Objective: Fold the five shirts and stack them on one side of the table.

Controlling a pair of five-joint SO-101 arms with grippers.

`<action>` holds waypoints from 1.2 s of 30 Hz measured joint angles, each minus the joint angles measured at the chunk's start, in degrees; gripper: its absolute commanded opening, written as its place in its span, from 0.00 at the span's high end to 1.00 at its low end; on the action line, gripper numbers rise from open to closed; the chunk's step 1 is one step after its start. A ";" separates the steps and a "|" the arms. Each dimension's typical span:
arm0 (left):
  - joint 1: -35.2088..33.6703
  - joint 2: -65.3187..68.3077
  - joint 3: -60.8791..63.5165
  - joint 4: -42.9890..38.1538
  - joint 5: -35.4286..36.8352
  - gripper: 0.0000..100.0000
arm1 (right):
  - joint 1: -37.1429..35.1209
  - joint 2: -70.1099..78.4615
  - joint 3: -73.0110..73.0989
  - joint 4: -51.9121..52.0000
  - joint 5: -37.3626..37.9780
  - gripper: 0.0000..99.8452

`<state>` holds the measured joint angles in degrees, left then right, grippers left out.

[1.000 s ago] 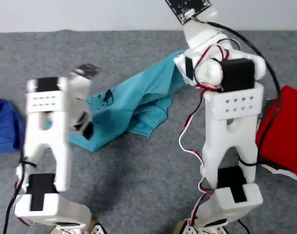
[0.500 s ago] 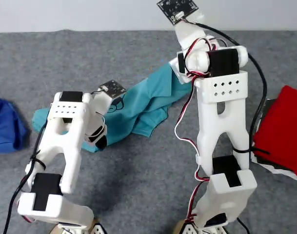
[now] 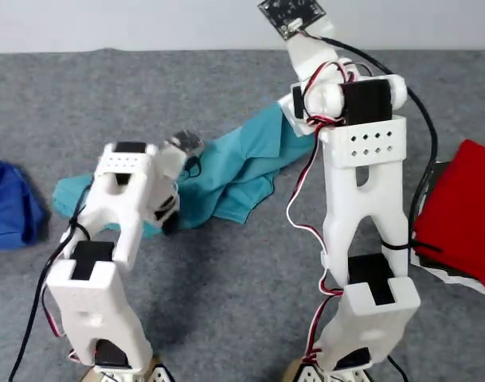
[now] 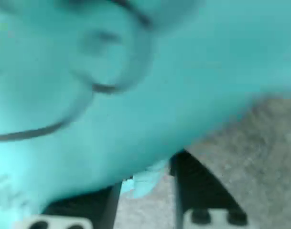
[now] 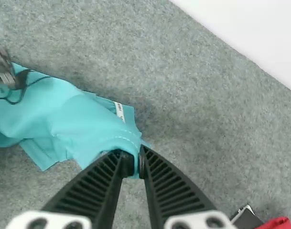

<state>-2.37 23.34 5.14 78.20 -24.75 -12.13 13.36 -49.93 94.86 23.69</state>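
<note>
A teal shirt [image 3: 234,167] lies crumpled across the middle of the grey table. My right gripper [image 3: 294,107] is at the shirt's far right corner. In the right wrist view that gripper [image 5: 134,160] is shut on a fold of the teal shirt [image 5: 64,124] near its label. My left gripper [image 3: 169,219] rests low at the shirt's near left edge. In the left wrist view, the left gripper [image 4: 149,171] is open, with a bit of the teal shirt [image 4: 159,71] hanging between its black fingers [image 4: 193,183].
A bunched blue shirt [image 3: 7,203] sits at the table's left edge. A red shirt [image 3: 457,215] lies at the right edge on something white and dark. Bare grey table [image 3: 242,278] lies between the two arm bases and toward the back left.
The left arm has swung right and down from beside the blue shirt onto the teal shirt's near edge. The right arm has moved slightly down.
</note>
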 measured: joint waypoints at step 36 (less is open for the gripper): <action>-4.31 -44.66 28.57 9.58 -10.64 0.79 | 2.90 -3.87 0.00 5.71 3.08 0.99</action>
<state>-6.68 -21.32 33.71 87.78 -35.38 -9.23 9.49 -49.93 100.57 26.77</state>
